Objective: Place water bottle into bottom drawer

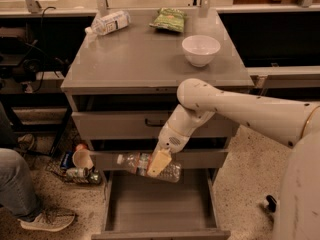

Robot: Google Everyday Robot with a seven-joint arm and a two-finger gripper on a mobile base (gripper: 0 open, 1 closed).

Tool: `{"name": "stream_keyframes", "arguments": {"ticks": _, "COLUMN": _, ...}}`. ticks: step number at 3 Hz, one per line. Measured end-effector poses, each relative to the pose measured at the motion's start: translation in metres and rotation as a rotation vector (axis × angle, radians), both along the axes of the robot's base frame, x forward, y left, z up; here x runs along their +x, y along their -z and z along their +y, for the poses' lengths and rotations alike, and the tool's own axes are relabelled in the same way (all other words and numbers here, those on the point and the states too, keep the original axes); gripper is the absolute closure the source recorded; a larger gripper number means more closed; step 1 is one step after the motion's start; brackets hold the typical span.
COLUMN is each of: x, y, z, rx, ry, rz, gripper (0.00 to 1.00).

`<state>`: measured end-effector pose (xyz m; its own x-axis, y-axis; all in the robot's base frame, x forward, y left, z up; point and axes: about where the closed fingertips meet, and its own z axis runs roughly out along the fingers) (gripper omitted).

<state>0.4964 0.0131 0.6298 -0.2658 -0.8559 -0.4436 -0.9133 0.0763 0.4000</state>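
Note:
The water bottle [137, 164] is a clear ribbed plastic bottle with a white cap pointing left. It lies horizontally in my gripper [156, 165], which is shut on its middle. I hold it in the air in front of the middle drawer, above the back of the open bottom drawer [157, 206]. The bottom drawer is a plain grey tray pulled out toward the camera, with a bare flat floor. My white arm [240, 109] reaches in from the right.
On the cabinet top [135, 59] stand a white bowl [200, 49], a green snack bag [169, 20] and a bottle with a large white label [107, 23]. A person's leg and shoe [30, 204] are at the left. Cups and cans [80, 165] sit on the floor.

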Motion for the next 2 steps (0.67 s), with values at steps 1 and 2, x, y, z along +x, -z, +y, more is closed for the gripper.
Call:
{"name": "stream_keyframes", "arguments": {"ticks": 1, "x": -0.007, "y": 0.048, "z": -0.013, "rx": -0.014, "ry": 0.063, "rz": 0.047, "gripper": 1.0}}
{"name": "stream_keyframes", "arguments": {"ticks": 2, "x": -0.007, "y": 0.095, "z": -0.026, "rx": -0.013, "ry": 0.148, "rz": 0.063, "gripper": 1.0}}
